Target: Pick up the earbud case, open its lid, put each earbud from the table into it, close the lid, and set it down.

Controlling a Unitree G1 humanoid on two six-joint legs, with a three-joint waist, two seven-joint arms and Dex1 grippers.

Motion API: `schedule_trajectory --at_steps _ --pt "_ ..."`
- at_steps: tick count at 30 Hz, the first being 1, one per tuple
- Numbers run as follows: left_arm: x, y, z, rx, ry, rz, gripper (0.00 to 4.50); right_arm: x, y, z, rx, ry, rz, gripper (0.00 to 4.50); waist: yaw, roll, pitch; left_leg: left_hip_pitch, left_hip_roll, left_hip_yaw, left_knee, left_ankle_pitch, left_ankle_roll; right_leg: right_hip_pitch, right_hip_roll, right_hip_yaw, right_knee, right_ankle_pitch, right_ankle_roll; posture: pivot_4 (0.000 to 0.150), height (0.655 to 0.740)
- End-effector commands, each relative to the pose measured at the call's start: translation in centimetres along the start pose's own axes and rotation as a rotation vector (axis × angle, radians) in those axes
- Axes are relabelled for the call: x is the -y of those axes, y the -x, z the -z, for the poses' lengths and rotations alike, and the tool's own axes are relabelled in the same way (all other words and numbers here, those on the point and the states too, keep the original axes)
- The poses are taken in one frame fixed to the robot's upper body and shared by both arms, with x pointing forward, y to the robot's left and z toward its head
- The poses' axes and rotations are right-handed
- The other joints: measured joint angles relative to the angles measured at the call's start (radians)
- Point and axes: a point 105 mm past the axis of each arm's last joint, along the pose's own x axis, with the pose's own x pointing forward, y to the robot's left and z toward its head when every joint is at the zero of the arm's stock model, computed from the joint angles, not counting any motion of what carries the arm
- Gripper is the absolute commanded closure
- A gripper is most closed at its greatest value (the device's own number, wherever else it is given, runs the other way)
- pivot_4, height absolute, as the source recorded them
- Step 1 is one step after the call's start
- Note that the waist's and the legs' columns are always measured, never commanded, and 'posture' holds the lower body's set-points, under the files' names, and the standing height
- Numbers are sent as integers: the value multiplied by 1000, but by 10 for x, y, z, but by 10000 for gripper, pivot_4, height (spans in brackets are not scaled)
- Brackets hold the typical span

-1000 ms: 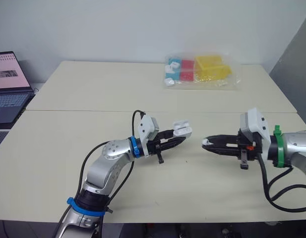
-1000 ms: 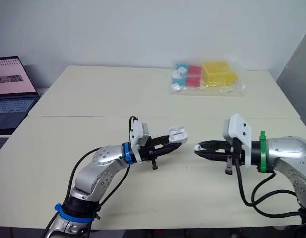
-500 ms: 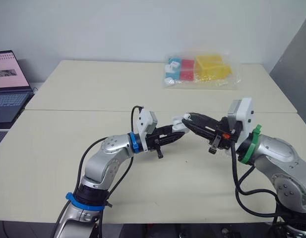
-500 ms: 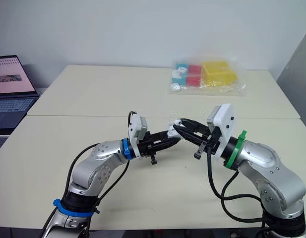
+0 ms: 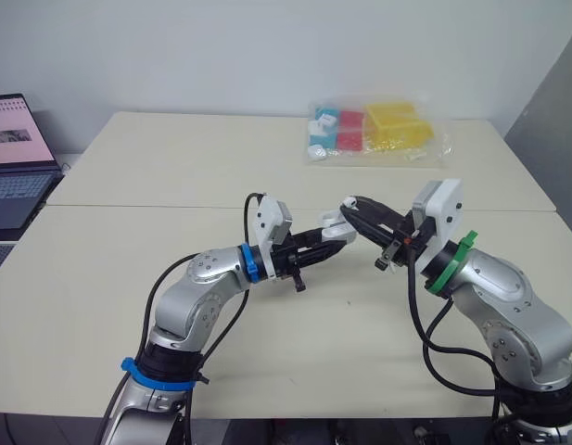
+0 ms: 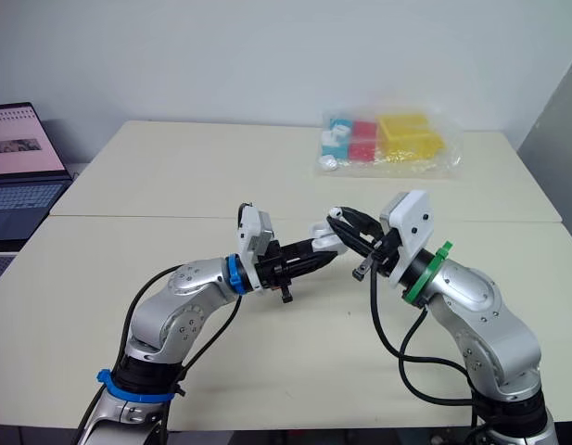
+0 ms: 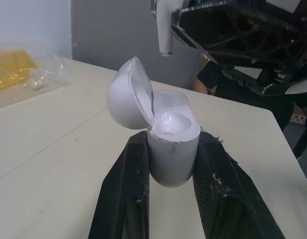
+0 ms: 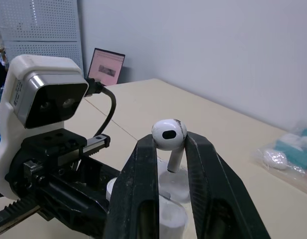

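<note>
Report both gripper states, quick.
Left gripper: shut on the earbud case, lid open.
Right gripper: shut on an earbud, over the case.

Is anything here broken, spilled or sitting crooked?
Nothing stands out. The left end effector holds the earbud case upright with its lid open, and the right end effector pinches an earbud above it.

Laptop (image 5: 17,158) is cut off at the edge. Earbud (image 8: 169,133) stem sits partly hidden between the right hand's (image 8: 170,144) fingers. Bag (image 5: 374,133) contents are indistinct.
</note>
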Motion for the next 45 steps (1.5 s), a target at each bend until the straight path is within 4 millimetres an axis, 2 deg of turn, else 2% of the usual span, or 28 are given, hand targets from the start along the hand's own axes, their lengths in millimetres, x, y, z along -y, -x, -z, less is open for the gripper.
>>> schedule_trajectory --at_steps 1,6,15,29,42,45 --pt "3 -2 -21 60 -22 16 36892 2 4 -6 48 -38 25 41103 0 0 0 0 0 0 0 0 0 0 0 0 0 0 0 1500 7378" --pt "5 -3 -22 55 -15 27 36892 2 5 -4 75 -207 51 41103 -1 0 0 0 0 0 0 0 0 0 0 0 1 0 0 1500 7378" --pt "7 -3 -22 43 -15 36 36892 6 6 -5 80 -300 66 41103 -1 0 0 -1 0 0 0 0 0 -1 0 0 0 0 0 1500 7378" --pt "10 -4 -23 45 -25 45 36892 -8 7 9 -20 -28 -21 41103 -1 0 0 -5 0 -1 0 0 0 -3 0 -1 -2 0 0 1500 7378" --pt "12 -4 -25 52 -67 57 36892 -8 12 20 -90 -11 -36 41103 -1 0 0 -7 0 -1 0 0 0 -5 0 -1 -2 0 0 1500 7378" --pt "14 -5 -24 49 -92 65 36892 -12 13 14 -69 -32 -69 41103 0 0 0 -7 0 -1 0 0 0 -5 0 -1 -2 0 0 1500 7378"
